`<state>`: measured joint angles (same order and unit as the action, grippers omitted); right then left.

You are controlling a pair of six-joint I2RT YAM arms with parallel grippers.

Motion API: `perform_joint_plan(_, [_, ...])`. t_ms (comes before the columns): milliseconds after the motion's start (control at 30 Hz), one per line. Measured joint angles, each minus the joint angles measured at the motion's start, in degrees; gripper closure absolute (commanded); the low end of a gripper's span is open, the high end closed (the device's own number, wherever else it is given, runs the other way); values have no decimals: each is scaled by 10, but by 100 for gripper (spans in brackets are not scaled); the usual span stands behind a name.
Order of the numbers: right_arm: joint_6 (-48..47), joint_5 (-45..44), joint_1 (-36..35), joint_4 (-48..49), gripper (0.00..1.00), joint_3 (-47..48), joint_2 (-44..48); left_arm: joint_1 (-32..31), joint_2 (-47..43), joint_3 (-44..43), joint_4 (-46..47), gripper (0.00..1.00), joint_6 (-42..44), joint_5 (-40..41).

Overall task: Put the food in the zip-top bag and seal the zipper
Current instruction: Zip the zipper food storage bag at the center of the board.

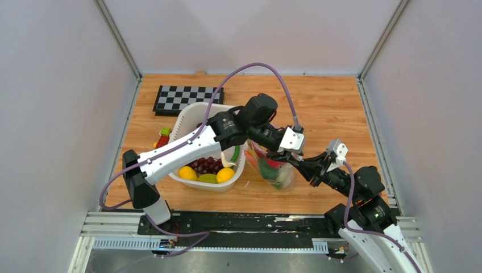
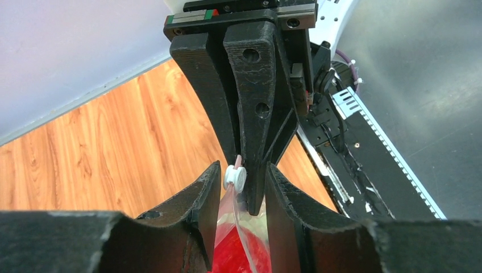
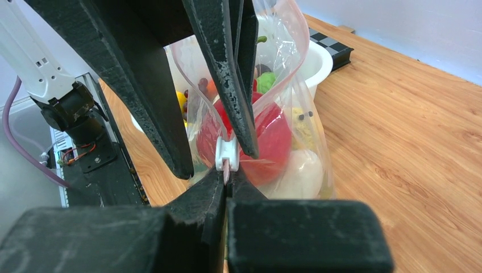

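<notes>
The zip-top bag [image 1: 274,169] stands upright right of the basket, holding a red tomato [image 3: 270,139], a white piece [image 3: 301,173] and a green lime [image 3: 266,81]. My right gripper [image 3: 227,175] is shut on the end of the pink zipper strip [image 3: 227,168], just beyond the white slider [image 3: 226,153]. My left gripper [image 2: 243,190] is open, its fingers [image 2: 196,207] on either side of the bag's mouth and the slider [image 2: 235,177]. In the top view both grippers meet over the bag, the left [image 1: 282,154] and the right [image 1: 299,164].
The white slotted basket [image 1: 187,116] left of the bag holds lemons [image 1: 187,172], grapes [image 1: 207,165] and a lime [image 1: 207,178]. Small red and green toys [image 1: 163,136] lie left of the basket. A checkerboard [image 1: 187,98] lies at the back left. The left arm reaches across the basket.
</notes>
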<state>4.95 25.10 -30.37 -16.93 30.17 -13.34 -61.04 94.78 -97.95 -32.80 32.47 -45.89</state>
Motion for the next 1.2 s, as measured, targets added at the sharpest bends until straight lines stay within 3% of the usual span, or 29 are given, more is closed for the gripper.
perform_joint_plan(167, [0, 0, 0, -1, 100, 0, 0, -1, 2, 0, -1, 66, 2, 10])
perform_joint_plan(333, [0, 0, 0, -2, 100, 0, 0, -1, 2, -9, -9, 91, 7, 18])
perform_joint_plan(500, [-1, -8, 0, -4, 100, 0, 7, -5, 2, -14, -18, 100, 15, 36])
perform_joint_plan(1200, [-1, -54, -3, -30, 100, -2, 48, 1, -48, -7, -94, 100, 82, 142])
